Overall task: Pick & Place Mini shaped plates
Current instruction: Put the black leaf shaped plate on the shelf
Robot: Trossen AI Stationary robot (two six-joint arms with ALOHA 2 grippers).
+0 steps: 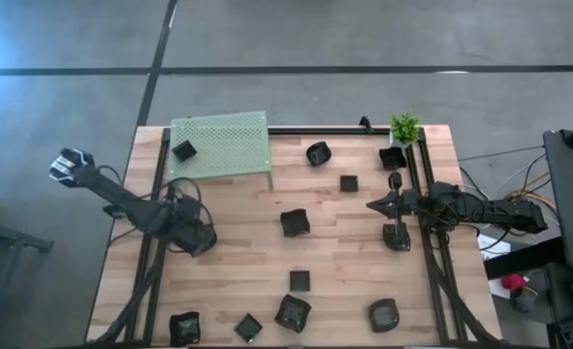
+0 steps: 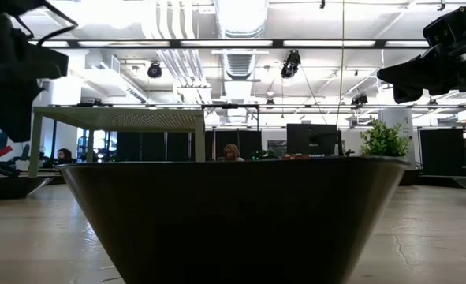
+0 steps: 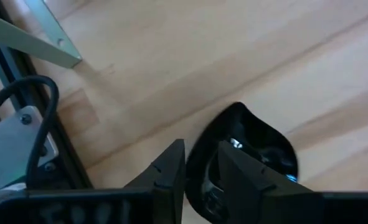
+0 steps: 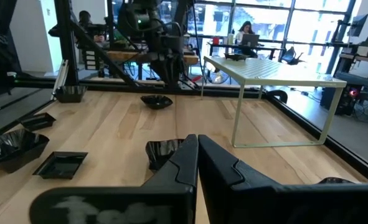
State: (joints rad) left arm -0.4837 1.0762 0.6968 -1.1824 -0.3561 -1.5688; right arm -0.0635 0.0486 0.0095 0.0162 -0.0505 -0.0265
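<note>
Inventory from the high view: we count one green perforated platform at the far left of the table, one small potted plant at the far right corner, and ten mini shaped plates lying clear of the arms.

1. One plate sits on the platform, near its left edge.
2. Three plates lie along the far side: one just right of the platform, one beside the plant, and one square between them, nearer mid-table.
3. One plate lies at the table's centre, and one square nearer the front.
4. Four plates line the near edge.

An eleventh plate lies on the wood at the left gripper, low over the table's left side. Its jaws stand a narrow gap apart, above the plate. We cannot tell whether either finger touches it.

The right gripper hangs above the table's right side, pointing toward the centre, jaws pressed together on nothing. A dark shape beside that arm may be a twelfth plate; we cannot tell.
</note>
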